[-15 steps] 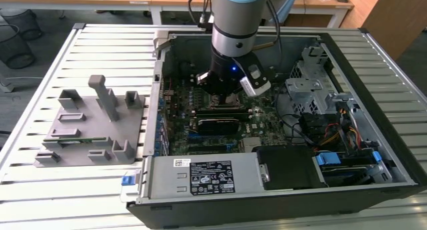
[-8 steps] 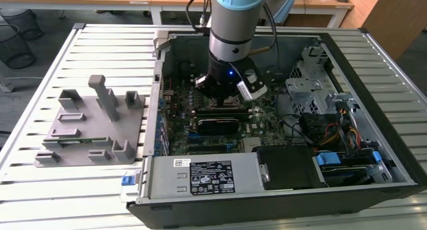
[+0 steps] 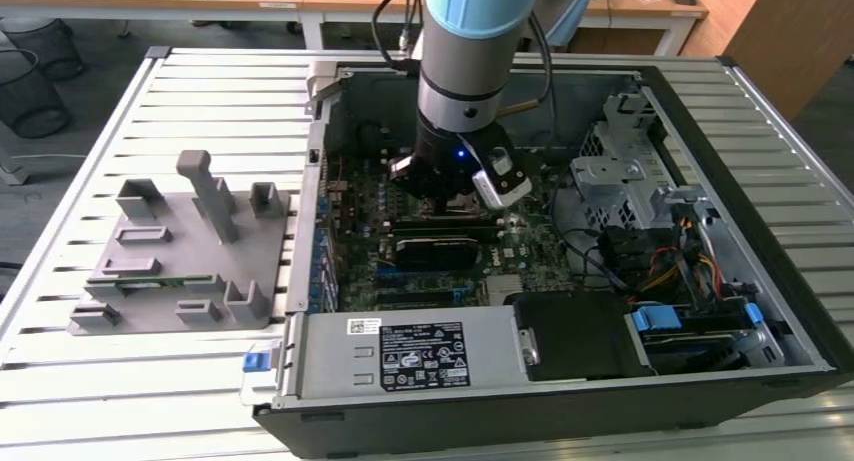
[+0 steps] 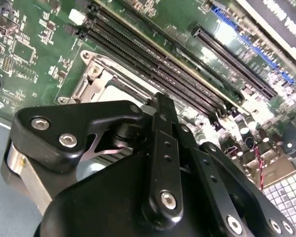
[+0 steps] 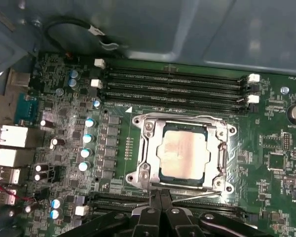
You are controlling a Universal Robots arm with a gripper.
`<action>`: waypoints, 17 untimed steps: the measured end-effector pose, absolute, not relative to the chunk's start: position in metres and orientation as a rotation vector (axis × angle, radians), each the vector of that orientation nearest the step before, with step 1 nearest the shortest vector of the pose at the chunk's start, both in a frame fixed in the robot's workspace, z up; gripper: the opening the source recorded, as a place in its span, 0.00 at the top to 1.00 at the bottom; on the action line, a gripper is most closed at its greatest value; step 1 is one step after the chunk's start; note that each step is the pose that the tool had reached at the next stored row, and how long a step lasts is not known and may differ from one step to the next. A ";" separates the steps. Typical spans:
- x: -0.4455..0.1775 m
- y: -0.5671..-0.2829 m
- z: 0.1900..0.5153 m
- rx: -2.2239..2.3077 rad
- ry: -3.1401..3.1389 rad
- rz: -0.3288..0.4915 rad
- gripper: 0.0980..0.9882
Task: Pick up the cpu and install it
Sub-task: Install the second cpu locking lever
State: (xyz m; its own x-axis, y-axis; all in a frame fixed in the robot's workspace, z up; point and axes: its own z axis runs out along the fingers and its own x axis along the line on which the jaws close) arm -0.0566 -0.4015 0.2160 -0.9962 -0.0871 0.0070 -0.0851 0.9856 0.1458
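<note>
Four memory slots (image 5: 177, 85) beside seated cpu (image 5: 182, 157).

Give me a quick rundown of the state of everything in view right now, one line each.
cpu: seated in the socket frame, silver top up, nothing gripping it.
socket frame: around the cpu, flat on the motherboard.
hand: fingers together, empty, just beside the socket.
memory slots: all empty but one.
computer case: open, lying on its side on the table.
grey fixture: on the table beside the case, a green stick in it.

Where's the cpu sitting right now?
In the first wrist view the cpu lies flat inside the socket frame on the motherboard, beside the memory slots, with the tool at the frame's edge.
</note>
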 end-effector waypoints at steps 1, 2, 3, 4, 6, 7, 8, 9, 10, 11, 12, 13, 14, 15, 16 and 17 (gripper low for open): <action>-0.057 -0.403 0.216 0.135 -3.117 -0.230 0.99; -0.057 -0.405 0.216 0.135 -3.117 -0.231 0.99; -0.057 -0.406 0.216 0.135 -3.117 -0.232 0.99; -0.058 -0.407 0.216 0.135 -3.117 -0.234 0.99; -0.060 -0.408 0.215 0.135 -3.116 -0.239 0.99; -0.061 -0.409 0.215 0.135 -3.116 -0.240 0.99; -0.062 -0.409 0.215 0.135 -3.116 -0.242 0.99; -0.063 -0.409 0.214 0.135 -3.116 -0.244 0.99; -0.064 -0.409 0.213 0.135 -3.116 -0.245 0.99; -0.065 -0.409 0.212 0.135 -3.116 -0.246 0.99; -0.065 -0.409 0.210 0.135 -3.116 -0.249 0.99; -0.065 -0.409 0.208 0.135 -3.116 -0.251 0.99; -0.065 -0.409 0.207 0.135 -3.116 -0.252 0.99; -0.065 -0.409 0.205 0.135 -3.116 -0.254 0.99; -0.065 -0.409 0.204 0.135 -3.115 -0.256 0.99; -0.065 -0.410 0.203 0.136 -3.115 -0.258 0.99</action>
